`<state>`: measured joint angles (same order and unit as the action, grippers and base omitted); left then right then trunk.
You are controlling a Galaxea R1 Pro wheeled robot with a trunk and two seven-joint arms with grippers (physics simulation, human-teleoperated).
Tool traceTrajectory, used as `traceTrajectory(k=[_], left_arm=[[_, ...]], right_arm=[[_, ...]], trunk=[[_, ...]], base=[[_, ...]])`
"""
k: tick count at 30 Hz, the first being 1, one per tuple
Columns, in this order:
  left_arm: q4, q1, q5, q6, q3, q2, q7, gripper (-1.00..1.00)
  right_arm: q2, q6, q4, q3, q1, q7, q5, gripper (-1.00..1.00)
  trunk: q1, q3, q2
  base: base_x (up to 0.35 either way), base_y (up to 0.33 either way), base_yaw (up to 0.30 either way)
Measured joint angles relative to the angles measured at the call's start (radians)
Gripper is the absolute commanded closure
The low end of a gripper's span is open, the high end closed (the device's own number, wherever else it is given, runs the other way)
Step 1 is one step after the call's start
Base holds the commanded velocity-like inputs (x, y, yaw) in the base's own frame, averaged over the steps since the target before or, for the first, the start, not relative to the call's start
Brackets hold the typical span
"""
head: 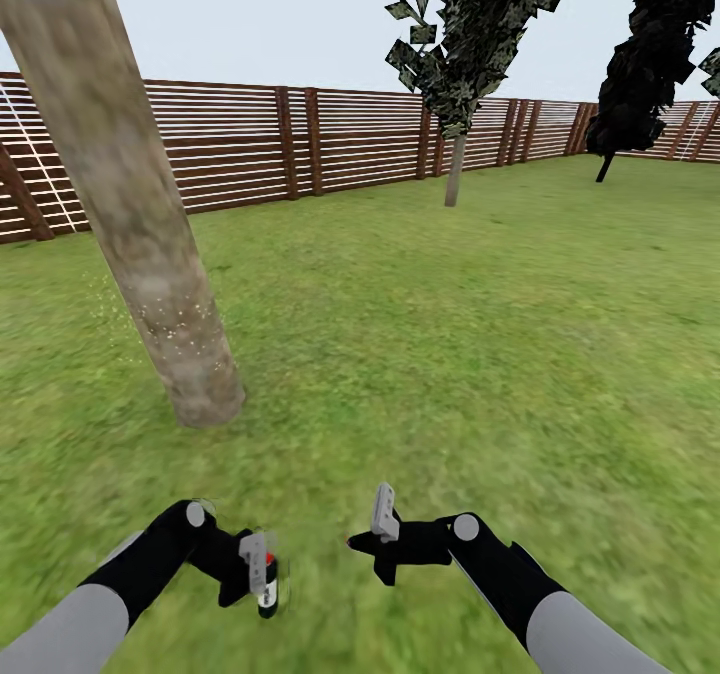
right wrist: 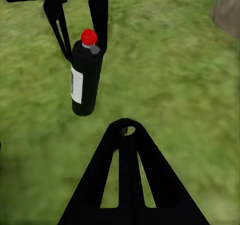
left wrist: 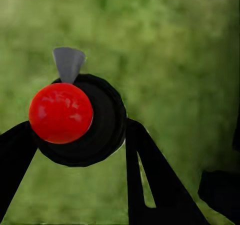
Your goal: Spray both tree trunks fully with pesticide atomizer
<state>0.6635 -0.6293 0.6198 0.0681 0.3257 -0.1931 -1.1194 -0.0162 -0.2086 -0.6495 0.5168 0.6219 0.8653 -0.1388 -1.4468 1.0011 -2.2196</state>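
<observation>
- The lawn (head: 480,334) is stretching wide and green out to the slatted wooden fence (head: 240,144) that is closing it in at the back.
- The near tree trunk (head: 130,204) is rising thick and grey-tan on the left, leaning across the head view, with pale specks (head: 175,329) dusting its lower part.
- A second tree (head: 455,169) is standing far back by the fence, its thin trunk under dark blocky leaves; a near-black conifer (head: 640,64) is sitting off to the right.
- The left hand (head: 262,572) is gripping the dark spray bottle (right wrist: 85,77) well above the grass, fingers clamping its sides, and the red cap (left wrist: 61,113) is facing the left wrist camera.
- The right hand (head: 372,544) is hovering near it with nothing in it; its fingers are looking pressed together.
</observation>
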Motion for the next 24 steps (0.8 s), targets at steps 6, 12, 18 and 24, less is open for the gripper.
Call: traceTrajectory(k=[6, 12, 18, 24], left_arm=[[-0.042, 0.003, -0.013, 0.005, -0.044, -0.109, 0.228, 1.00], [-0.425, 0.023, -0.375, -0.105, -0.162, -0.031, 0.820, 1.00], [-0.539, 0.192, -0.845, -0.358, -0.182, -0.020, 1.207, 1.00], [-0.563, 0.245, -0.916, -0.419, -0.176, -0.016, 1.218, 1.00]], right_arm=[[-0.011, -0.002, 0.017, 0.000, -0.001, -0.051, -0.001, -1.00], [-0.017, -0.013, 0.463, 0.004, -0.005, -0.649, 0.062, -1.00], [-0.033, -0.389, 0.618, -0.016, -0.138, -1.034, 0.461, -1.00], [-0.025, -0.450, 0.623, -0.007, -0.164, -1.120, 0.513, -1.00]], trunk=[[0.000, 0.000, 0.000], [0.000, 0.000, 0.000], [0.000, 0.000, 0.000], [0.000, 0.000, 0.000]], base=[[0.000, 0.000, 0.000], [0.000, 0.000, 0.000], [0.000, 0.000, 0.000], [0.000, 0.000, 0.000]])
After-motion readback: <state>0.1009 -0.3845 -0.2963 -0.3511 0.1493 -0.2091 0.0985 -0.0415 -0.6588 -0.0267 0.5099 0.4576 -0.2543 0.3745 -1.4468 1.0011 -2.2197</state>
